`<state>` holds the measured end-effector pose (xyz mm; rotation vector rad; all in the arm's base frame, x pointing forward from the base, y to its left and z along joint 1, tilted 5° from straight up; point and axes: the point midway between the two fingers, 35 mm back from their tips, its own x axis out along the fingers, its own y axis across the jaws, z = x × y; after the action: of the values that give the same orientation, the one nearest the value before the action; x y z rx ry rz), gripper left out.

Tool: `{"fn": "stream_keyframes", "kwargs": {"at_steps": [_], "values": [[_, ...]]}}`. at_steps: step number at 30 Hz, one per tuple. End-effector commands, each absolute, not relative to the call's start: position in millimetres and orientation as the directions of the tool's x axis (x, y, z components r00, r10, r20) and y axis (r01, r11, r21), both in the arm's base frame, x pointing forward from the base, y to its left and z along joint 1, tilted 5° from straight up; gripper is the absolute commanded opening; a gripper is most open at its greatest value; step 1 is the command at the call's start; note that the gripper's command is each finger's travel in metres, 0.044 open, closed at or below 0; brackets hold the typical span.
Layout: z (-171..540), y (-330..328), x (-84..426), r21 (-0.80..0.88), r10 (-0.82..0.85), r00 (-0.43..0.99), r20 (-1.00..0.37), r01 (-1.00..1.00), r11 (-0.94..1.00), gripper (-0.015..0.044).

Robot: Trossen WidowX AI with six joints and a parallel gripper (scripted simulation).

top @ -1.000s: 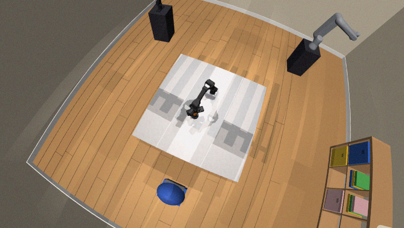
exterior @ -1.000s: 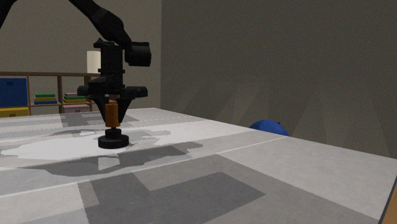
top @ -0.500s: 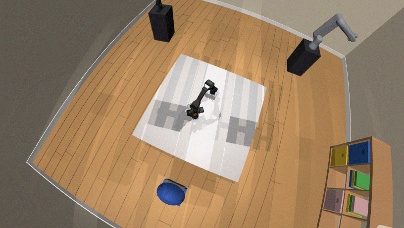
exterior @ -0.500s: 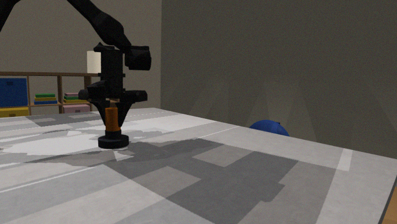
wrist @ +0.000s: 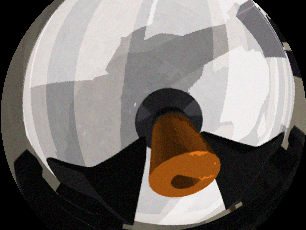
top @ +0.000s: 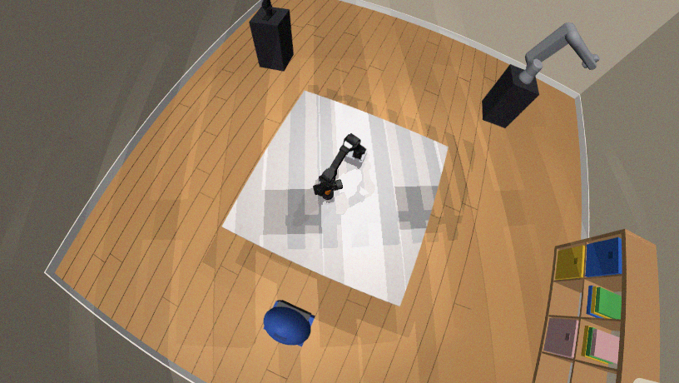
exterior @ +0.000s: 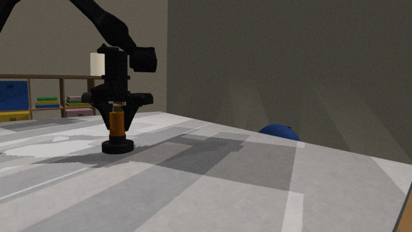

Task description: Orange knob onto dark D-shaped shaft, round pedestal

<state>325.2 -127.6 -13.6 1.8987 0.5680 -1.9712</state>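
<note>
The orange knob (top: 328,192) (exterior: 116,123) (wrist: 184,172) stands upright on the dark round pedestal (exterior: 117,147) (wrist: 146,111). In the exterior view its lower end meets the pedestal's raised collar, and no shaft shows between them. The shaft and its flat side are hidden. My gripper (exterior: 117,128) (wrist: 173,139) points straight down around the knob, one finger on each side. It is open, and a narrow gap shows beside the knob at the left finger in the wrist view. The fingertips are a little above the collar.
The pedestal stands on the pale table (top: 361,256) (exterior: 245,207). The arm's grey base block (top: 354,160) is on the same table. Off the table are a blue chair (top: 287,325) (exterior: 279,131), a shelf unit (top: 639,285) and two dark stands (top: 273,45) (top: 508,100).
</note>
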Motion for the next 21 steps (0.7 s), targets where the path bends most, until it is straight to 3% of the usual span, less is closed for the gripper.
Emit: {"fn": "stream_keyframes", "kwargs": {"at_steps": [1,5,11,17,21], "values": [[-13.6,-127.5,325.0,-0.049,0.029,-0.046,-0.998,0.511,-0.858,0.0341],[-13.6,-127.5,325.0,-0.049,0.029,-0.046,-0.998,0.511,-0.858,0.044],[-10.6,-127.8,325.6,-0.049,0.029,-0.046,-0.998,0.51,-0.859,0.044],[78.5,-130.7,330.1,-0.047,0.028,-0.045,-0.999,0.507,-0.86,0.044],[81.6,-131.2,331.5,-0.047,0.028,-0.045,-0.999,0.507,-0.86,0.044]]}}
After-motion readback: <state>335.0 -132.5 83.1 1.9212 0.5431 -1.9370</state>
